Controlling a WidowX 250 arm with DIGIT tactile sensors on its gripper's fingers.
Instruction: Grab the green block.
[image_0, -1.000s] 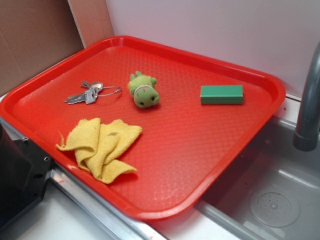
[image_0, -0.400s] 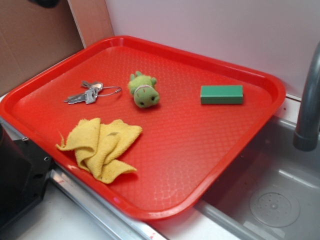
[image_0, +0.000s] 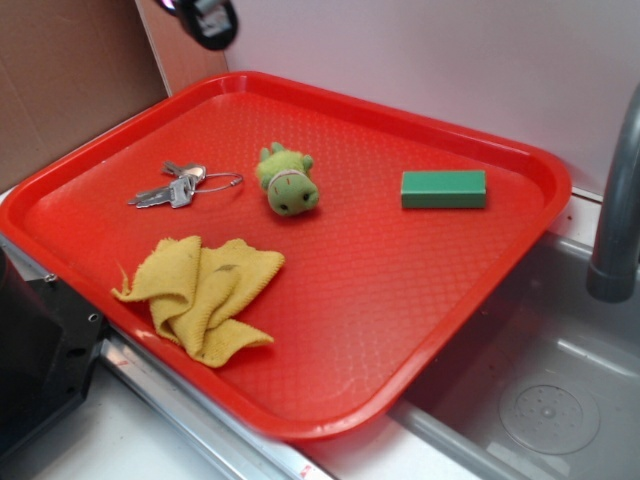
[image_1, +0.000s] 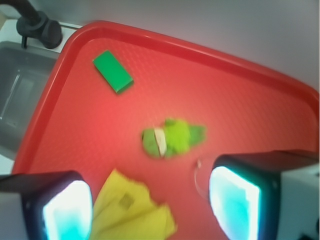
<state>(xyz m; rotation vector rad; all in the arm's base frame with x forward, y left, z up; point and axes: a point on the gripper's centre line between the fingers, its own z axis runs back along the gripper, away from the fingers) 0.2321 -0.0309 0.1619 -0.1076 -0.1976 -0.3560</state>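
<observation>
The gripper (image_1: 150, 205) is hanging high above the red tray (image_0: 470, 290), showing in the exterior view only as a dark tip at the top left edge of the frame, over the tray's far left corner. In the wrist view its two fingers (image_1: 62, 207) are standing wide apart with nothing between them, framing the tray below.

The green block (image_0: 443, 188) is lying flat on the tray floor toward the far right, close to the tray's rim and well apart from the gripper. Nothing is touching it. Between the arm and the block, a plush toy (image_0: 287, 181) is sitting near the middle of the tray; a bunch of keys (image_0: 182, 186) is lying to its left, and a crumpled yellow cloth (image_0: 200, 292) is resting near the front left.

The step in hand appears to be the approach: the grasp is not yet begun. The next move is likely calling for travel across the tray to the right, passing over the plush toy without dipping, then turning the wrist so the open fingers are straddling the block's narrow width before descending. In the wrist view the block is lying at a slant, so alignment looks like the main concern, along with the nearby tray rim.
</observation>
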